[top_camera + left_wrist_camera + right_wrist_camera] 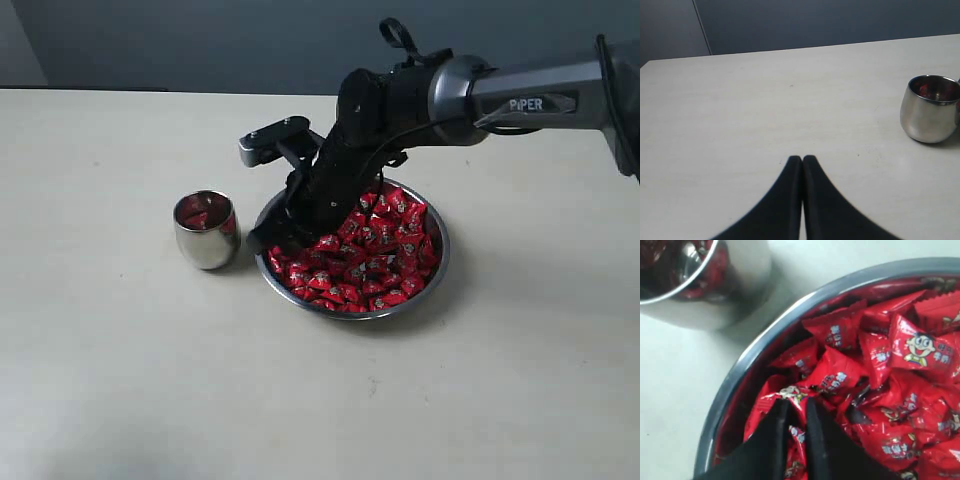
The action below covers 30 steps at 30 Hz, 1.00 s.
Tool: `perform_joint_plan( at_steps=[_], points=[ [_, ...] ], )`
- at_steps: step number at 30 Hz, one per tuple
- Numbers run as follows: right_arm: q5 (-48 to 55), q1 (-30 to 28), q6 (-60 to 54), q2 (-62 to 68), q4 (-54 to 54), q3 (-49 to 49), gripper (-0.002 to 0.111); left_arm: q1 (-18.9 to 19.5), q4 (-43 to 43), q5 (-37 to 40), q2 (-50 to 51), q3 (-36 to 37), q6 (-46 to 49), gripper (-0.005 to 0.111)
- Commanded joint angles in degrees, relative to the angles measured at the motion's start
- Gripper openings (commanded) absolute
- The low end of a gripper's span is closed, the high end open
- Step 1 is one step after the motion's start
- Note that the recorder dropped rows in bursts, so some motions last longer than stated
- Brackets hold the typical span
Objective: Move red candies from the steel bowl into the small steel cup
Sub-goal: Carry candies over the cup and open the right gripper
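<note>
**Right pincer down in the candies, grip in doubt**

The right pincer [798, 407] is dipped into the heap of small red candies in shiny wrappers [380, 265], at the side of the wide, shallow steel bowl [350, 316] nearest the small polished steel cup [205, 235]. Its fingers are drawn narrow, with a red wrapper filling the gap between them; it looks like a hold on one candy, perhaps only by a fold of wrapper. The bowl is nearly full. The cup stands upright on the pale worktop [120, 380] just beside the bowl, with some red showing inside it.

The left pincer [802, 159] hangs over bare worktop, its fingers pressed together and holding nothing.

Risks from here:
- A pinch on slick wrapper alone may slip during the lift, dropping the candy back or onto the worktop.
- A neighbouring candy may ride up and spill over the rim.
- The cup's mouth is narrow, so a poorly centred release would miss.
- The arm could nudge the cup over.
</note>
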Motion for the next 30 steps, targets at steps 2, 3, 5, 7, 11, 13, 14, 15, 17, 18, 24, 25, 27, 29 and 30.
perform_joint_plan(
  at_steps=[2, 3, 5, 7, 11, 13, 14, 15, 17, 18, 24, 25, 27, 29, 30],
  points=[
    [-1.2, -0.2, 0.0, -0.1, -0.8, -0.3, 0.000, -0.5, 0.1, -0.3, -0.3, -0.5, -0.1, 0.000],
    [-0.6, -0.2, 0.0, -0.4, -1.3, -0.3, 0.000, -0.5, 0.1, -0.3, -0.3, -0.5, -0.1, 0.000],
    [0.2, -0.2, 0.0, -1.4, -1.8, -0.3, 0.000, -0.5, 0.1, -0.3, -0.3, -0.5, -0.1, 0.000],
    [1.1, -0.2, 0.0, -2.9, -1.8, -0.3, 0.000, -0.5, 0.1, -0.3, -0.3, -0.5, -0.1, 0.000],
    [2.0, -0.2, 0.0, -6.6, -1.7, -0.3, 0.000, -0.5, 0.1, -0.3, -0.3, -0.5, -0.1, 0.000],
    [1.8, -0.1, 0.0, -8.6, -1.1, -0.3, 0.000, -0.5, 0.1, -0.3, -0.3, -0.5, -0.1, 0.000],
    [1.3, 0.0, -0.6, -9.3, -0.2, -0.3, 0.000, -0.5, 0.1, -0.3, -0.3, -0.5, -0.1, 0.000],
    [0.6, 0.2, -1.3, -9.9, 1.1, -0.3, 0.000, -0.5, 0.1, -0.3, -0.3, -0.5, -0.1, 0.000],
    [-1.6, 0.9, -3.4, -10.8, 4.0, -0.3, 0.000, -0.5, 0.1, -0.3, -0.3, -0.5, -0.1, 0.000],
    [-2.7, 1.3, -4.8, -11.0, 5.6, -0.5, 0.000, -0.5, 0.1, -0.3, -0.3, -0.5, -0.1, 0.000],
    [-6.2, 4.0, -17.1, -7.9, 17.3, -3.9, 0.000, -0.5, 0.1, -0.3, -0.3, -0.5, -0.1, 0.000],
    [-6.7, 4.3, -18.3, -6.8, 19.0, -4.8, 0.000, -0.5, 0.1, -0.3, -0.3, -0.5, -0.1, 0.000],
    [-7.0, 4.5, -18.9, -4.7, 19.9, -6.6, 0.000, -0.5, 0.1, -0.3, -0.3, -0.5, -0.1, 0.000],
    [-7.0, 4.5, -18.9, -2.4, 19.9, -8.4, 0.001, -0.5, 0.1, -0.3, -0.3, -0.5, -0.1, 0.000],
    [-6.8, 4.5, -18.9, -1.3, 19.9, -9.2, 0.003, -0.5, 0.1, -0.3, -0.3, -0.5, -0.1, 0.000]
  ],
)
